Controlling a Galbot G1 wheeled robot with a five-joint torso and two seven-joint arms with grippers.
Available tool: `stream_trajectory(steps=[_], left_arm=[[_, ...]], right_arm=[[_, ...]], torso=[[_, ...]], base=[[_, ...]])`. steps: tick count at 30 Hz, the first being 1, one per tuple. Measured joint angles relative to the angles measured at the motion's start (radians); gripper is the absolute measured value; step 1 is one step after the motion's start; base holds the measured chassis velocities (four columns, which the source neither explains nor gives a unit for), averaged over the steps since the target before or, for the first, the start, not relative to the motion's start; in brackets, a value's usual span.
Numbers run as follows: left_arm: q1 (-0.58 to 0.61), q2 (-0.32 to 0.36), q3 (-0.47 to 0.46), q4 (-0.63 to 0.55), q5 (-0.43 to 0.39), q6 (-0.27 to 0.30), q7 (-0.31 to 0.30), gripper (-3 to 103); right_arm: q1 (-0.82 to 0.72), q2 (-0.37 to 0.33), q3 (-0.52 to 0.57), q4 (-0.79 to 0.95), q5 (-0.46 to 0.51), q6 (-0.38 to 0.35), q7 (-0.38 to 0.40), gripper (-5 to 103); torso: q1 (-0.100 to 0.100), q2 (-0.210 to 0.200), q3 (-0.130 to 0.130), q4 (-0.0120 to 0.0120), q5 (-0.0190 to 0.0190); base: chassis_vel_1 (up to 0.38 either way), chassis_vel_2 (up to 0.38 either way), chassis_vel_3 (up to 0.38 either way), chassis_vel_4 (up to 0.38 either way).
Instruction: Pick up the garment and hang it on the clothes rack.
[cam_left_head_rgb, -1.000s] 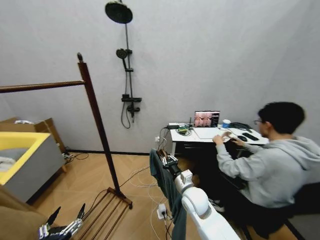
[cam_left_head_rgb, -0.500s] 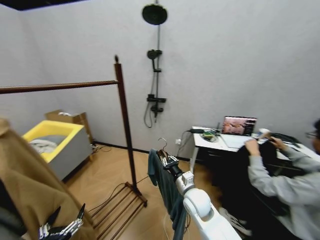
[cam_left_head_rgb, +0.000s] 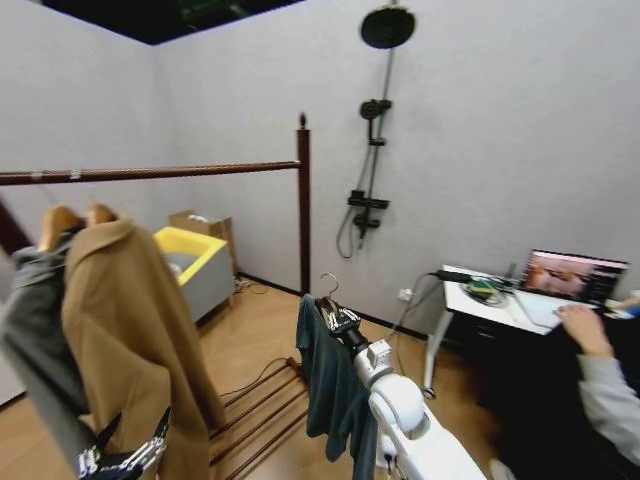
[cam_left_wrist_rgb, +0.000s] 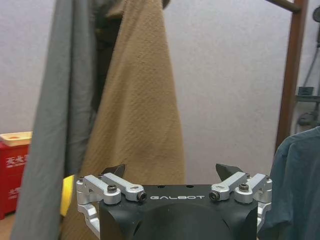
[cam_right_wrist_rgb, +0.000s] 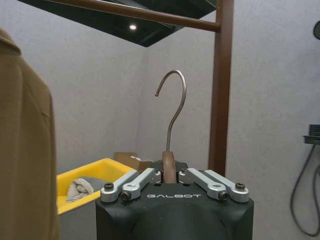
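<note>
A coat (cam_left_head_rgb: 135, 340) and sweatshirt (cam_left_head_rgb: 35, 340) hang from the clothes rack (cam_left_head_rgb: 303, 205), left of its post; the garment (cam_left_head_rgb: 330, 385) hangs right of the post, a bin (cam_left_head_rgb: 195, 262) behind the coat

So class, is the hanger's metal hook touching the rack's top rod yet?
Apart. In the right wrist view the hook ends well below the top rod, wall showing between them; the right claw grips the hanger.

The clothes rack (cam_left_head_rgb: 302, 200) stands on the wooden floor (cam_left_head_rgb: 255, 335). A tan coat (cam_left_head_rgb: 130, 330) and a grey sweatshirt (cam_left_head_rgb: 35, 340) hang from its top rod
</note>
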Motion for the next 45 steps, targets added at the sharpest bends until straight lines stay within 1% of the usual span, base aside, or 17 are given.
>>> stream_trajectory(steps=[9, 12, 18, 20, 26, 30, 36, 45], left_arm=[[0.0, 0.0, 0.0, 0.0, 0.0, 0.0, 0.0, 100], [0.0, 0.0, 0.0, 0.0, 0.0, 0.0, 0.0, 100], [0.0, 0.0, 0.0, 0.0, 0.0, 0.0, 0.0, 100], [0.0, 0.0, 0.0, 0.0, 0.0, 0.0, -0.001, 100], [0.0, 0.0, 0.0, 0.0, 0.0, 0.0, 0.0, 100], [0.0, 0.0, 0.0, 0.0, 0.0, 0.0, 0.0, 100], [0.0, 0.0, 0.0, 0.0, 0.0, 0.0, 0.0, 100], [0.0, 0.0, 0.0, 0.0, 0.0, 0.0, 0.0, 100]], right_arm=[[-0.024, 0.005, 0.003, 0.032, -0.008, -0.001, 0.002, 9], [-0.03, 0.005, 0.003, 0.039, -0.017, -0.002, 0.002, 9], [-0.028, 0.009, 0.009, 0.029, -0.038, -0.008, 0.0, 9], [-0.001, 0.007, 0.01, 0.0, -0.038, -0.008, -0.003, 9], [0.067, 0.008, 0.001, -0.064, -0.025, -0.009, -0.001, 9], [0.118, 0.026, -0.013, -0.109, -0.019, -0.006, 0.006, 9], [0.137, 0.046, -0.031, -0.129, -0.032, 0.001, 0.007, 9], [0.13, 0.048, -0.027, -0.132, -0.051, 0.009, 0.002, 9]], torso=[[0.0, 0.0, 0.0, 0.0002, 0.0003], [0.0, 0.0, 0.0, -0.0001, 0.0], [0.0, 0.0, 0.0, 0.0003, 0.0001], [0.0, 0.0, 0.0, 0.0005, 0.0001], [0.0, 0.0, 0.0, 0.0, 0.0001], [0.0, 0.0, 0.0, 0.0, 0.0], [0.0, 0.0, 0.0, 0.0001, 0.0001], [0.0, 0.0, 0.0, 0.0, 0.0]], base=[[0.088, 0.154, 0.166, 0.096], [0.078, 0.185, 0.171, 0.056], [0.1, 0.137, 0.148, 0.095], [0.092, 0.057, 0.052, 0.077], [0.027, -0.002, 0.007, 0.024], [0.0, 0.0, 0.0, 0.0], [0.0, 0.0, 0.0, 0.0], [-0.049, 0.05, 0.064, -0.063]])
